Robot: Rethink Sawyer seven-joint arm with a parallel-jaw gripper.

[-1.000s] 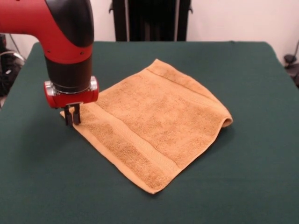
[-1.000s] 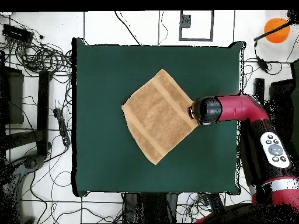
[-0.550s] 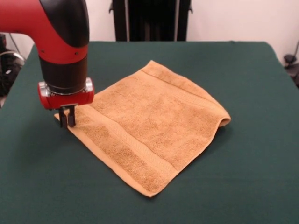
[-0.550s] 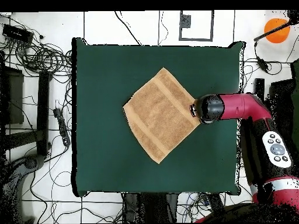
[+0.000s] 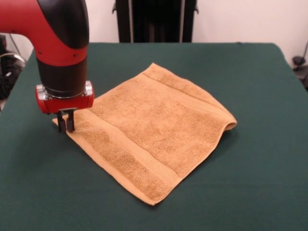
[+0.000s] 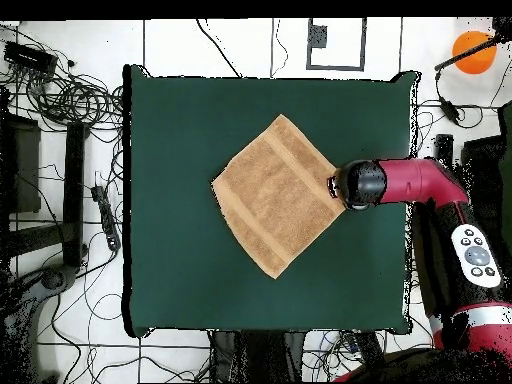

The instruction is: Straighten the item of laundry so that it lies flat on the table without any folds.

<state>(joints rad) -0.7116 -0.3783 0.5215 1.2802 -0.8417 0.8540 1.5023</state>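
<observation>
Front view: gripper [image 5: 66,123] is down at one corner of the mustard terry towel [image 5: 149,130]. Fingers [image 5: 70,121] are pressed close together on that corner, so I read it as a pinch on the hem, though the cloth between them is barely visible. The towel sits diamond-wise on the dark green table [image 5: 250,183], mostly flat, woven band running along the edge nearest the camera. At the corner opposite the gripper, the edge is rolled up into a small curled lip, apparently a layer folded under. So not flat yet.

Overhead view: the towel [image 6: 275,195] is near the middle of the table [image 6: 170,280], somewhat toward the arm side, well clear of all table edges. The arm's wrist hides the gripper [image 6: 334,184] at the towel corner closest to it; finger state can't be read from here. The fold at the opposite corner isn't resolvable from above.

Risks, as judgement:
- Pulling from this corner may drag the whole towel across the table instead of tensioning it, since nothing anchors the far side. The curl would just ride along.
- Pinch is on very little cloth; a sideways tug could slip it out.
- Lifting high and dropping could add a new fold at the gripped corner.
</observation>
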